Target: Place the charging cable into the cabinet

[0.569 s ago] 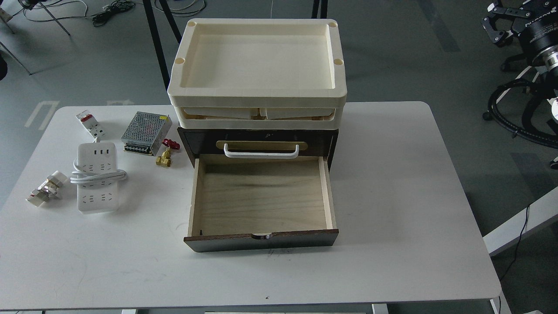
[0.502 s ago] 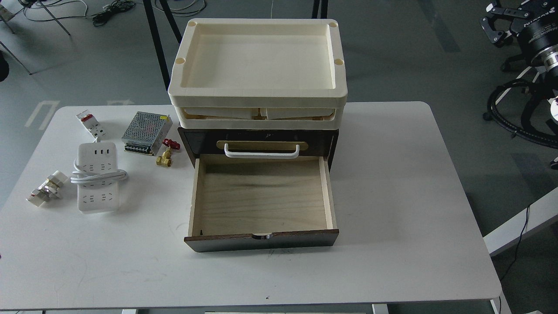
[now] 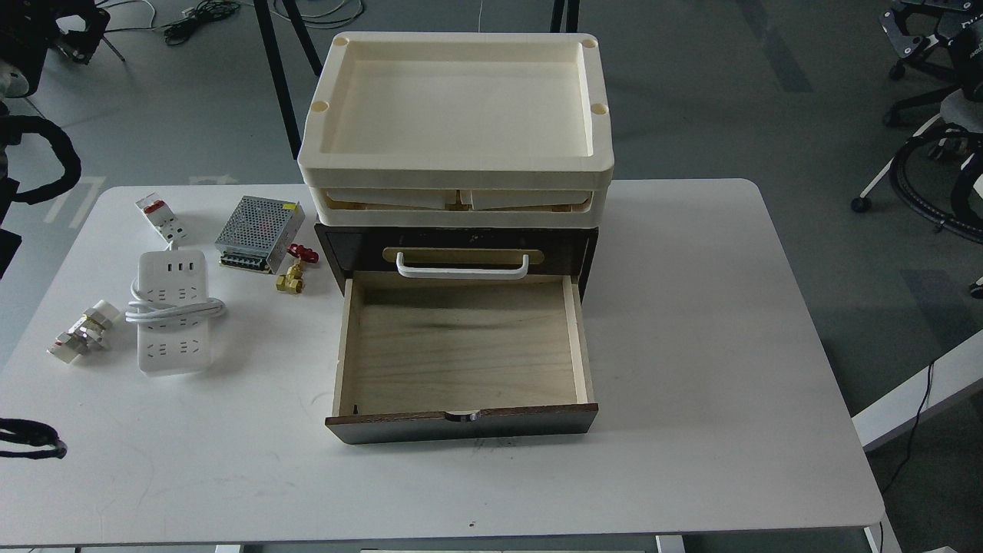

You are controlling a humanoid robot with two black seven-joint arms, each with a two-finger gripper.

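The charging cable (image 3: 173, 311), a white power strip with its thick white cord looped across it, lies flat on the left part of the white table (image 3: 729, 346). The cabinet (image 3: 338, 250) is dark brown and stands at mid-table. Its lower light wood drawer (image 3: 461, 346) is pulled open and empty, and the drawer above has a white bar handle (image 3: 462, 267). Cream trays (image 3: 457, 165) are stacked on top. My left gripper (image 3: 73, 31) is a dark shape at the top left, far from the strip. My right gripper (image 3: 918, 19) is at the top right, off the table. Neither one's fingers can be told apart.
Behind the strip lie a small white breaker with a red mark (image 3: 159, 217), a perforated silver power-supply box (image 3: 257, 234) and a brass valve with a red handle (image 3: 294, 270). A small white fitting (image 3: 81, 336) lies left of the strip. Black arm cabling (image 3: 27, 442) crosses the left edge.
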